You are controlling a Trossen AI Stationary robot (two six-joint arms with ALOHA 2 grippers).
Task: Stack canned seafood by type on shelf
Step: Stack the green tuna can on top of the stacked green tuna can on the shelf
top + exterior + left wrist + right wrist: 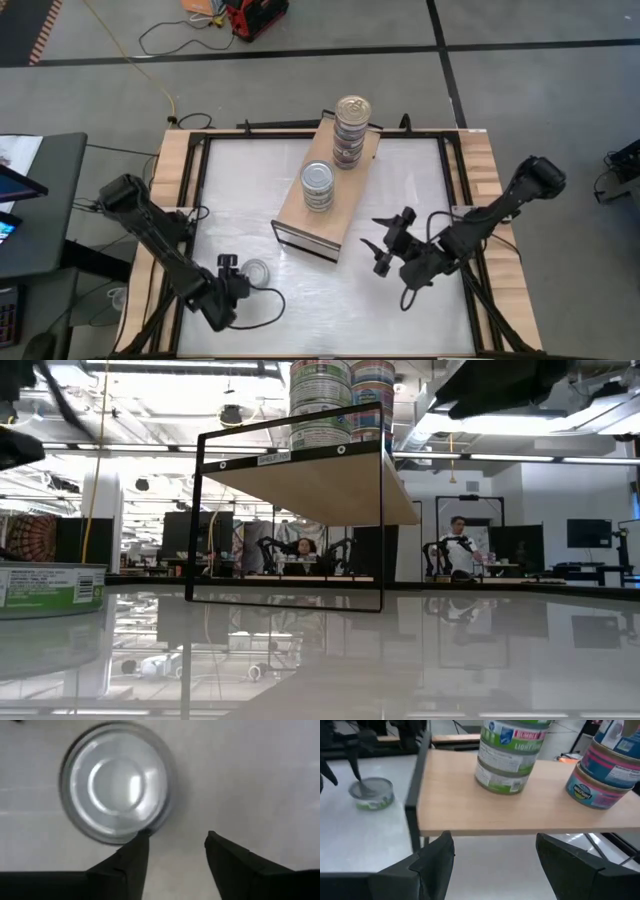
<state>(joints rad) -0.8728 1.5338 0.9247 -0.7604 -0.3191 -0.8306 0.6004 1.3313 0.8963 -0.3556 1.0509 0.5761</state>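
Last tin (256,271) flat on table near front-left corner, just beside left gripper (229,268) (fingers apart, empty); right gripper (381,246) farther, spread, idle.

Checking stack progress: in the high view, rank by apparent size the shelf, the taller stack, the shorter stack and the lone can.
1. Shelf
2. Taller stack
3. Shorter stack
4. Lone can, beside the left gripper

Stacks rise toward the camera, so their size is exaggerated.
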